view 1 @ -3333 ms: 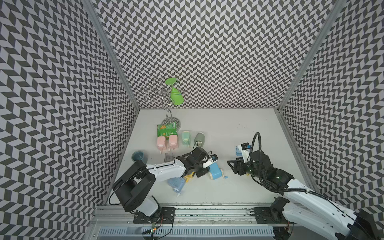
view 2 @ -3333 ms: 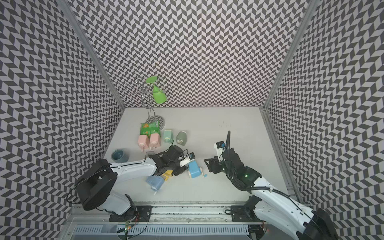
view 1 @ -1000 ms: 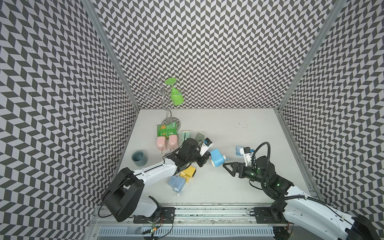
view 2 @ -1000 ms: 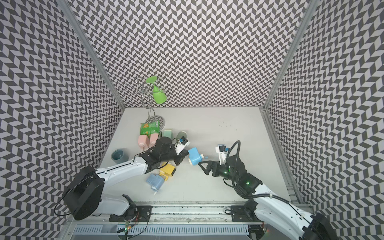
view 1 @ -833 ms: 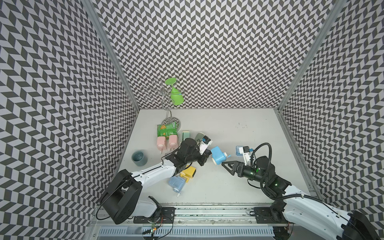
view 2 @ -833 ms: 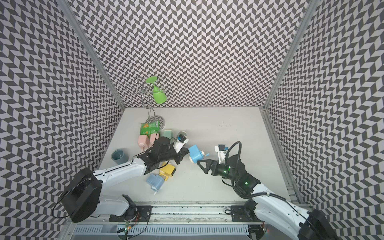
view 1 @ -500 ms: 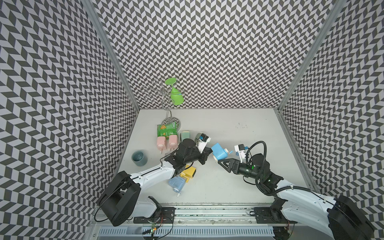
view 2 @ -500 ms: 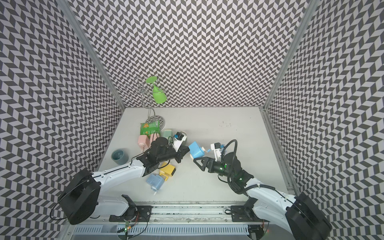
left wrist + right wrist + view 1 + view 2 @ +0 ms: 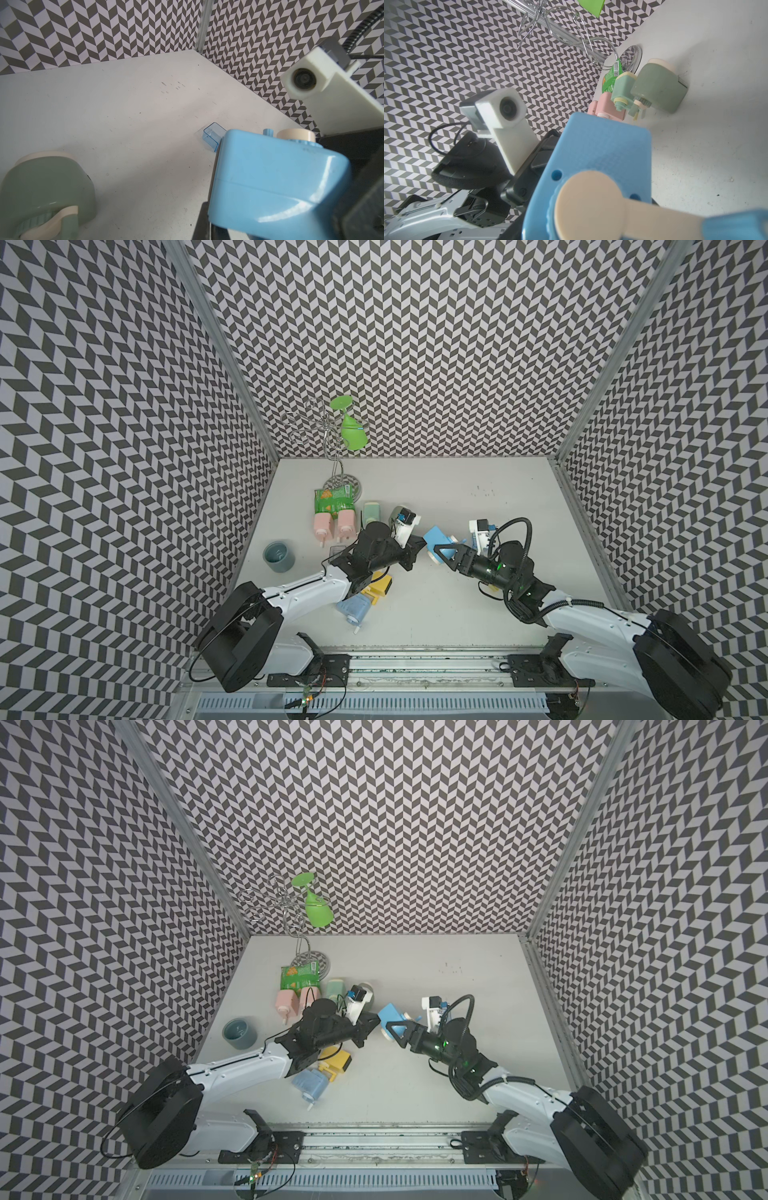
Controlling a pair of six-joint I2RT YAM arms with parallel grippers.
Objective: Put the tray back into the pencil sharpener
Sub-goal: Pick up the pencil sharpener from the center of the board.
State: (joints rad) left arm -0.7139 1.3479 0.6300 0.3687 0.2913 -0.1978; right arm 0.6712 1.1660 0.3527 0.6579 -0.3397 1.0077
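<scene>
White table (image 9: 457, 614), clear tray (image 9: 212, 135), teal cup (image 9: 278, 556)

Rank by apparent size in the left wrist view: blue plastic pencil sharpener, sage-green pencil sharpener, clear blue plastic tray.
Largest: blue plastic pencil sharpener, though it is nearest the camera.
Middle: sage-green pencil sharpener.
Smallest: clear blue plastic tray.

Far half and right side of desk (image 9: 478, 489) lie open: free passage. Left side crowded: wire rack (image 9: 332, 439), green packet (image 9: 332, 499), pink sharpeners (image 9: 334, 526), green sharpeners (image 9: 371, 512), cup (image 9: 278, 556), yellow sharpener (image 9: 381, 588), pale blue sharpener (image 9: 352, 608). Centre blocked: left arm (image 9: 307, 601) and right arm (image 9: 582, 614) meet at the blue pencil sharpener (image 9: 435, 537). Clear tray (image 9: 212, 135) lies on the desk close beside it
</scene>
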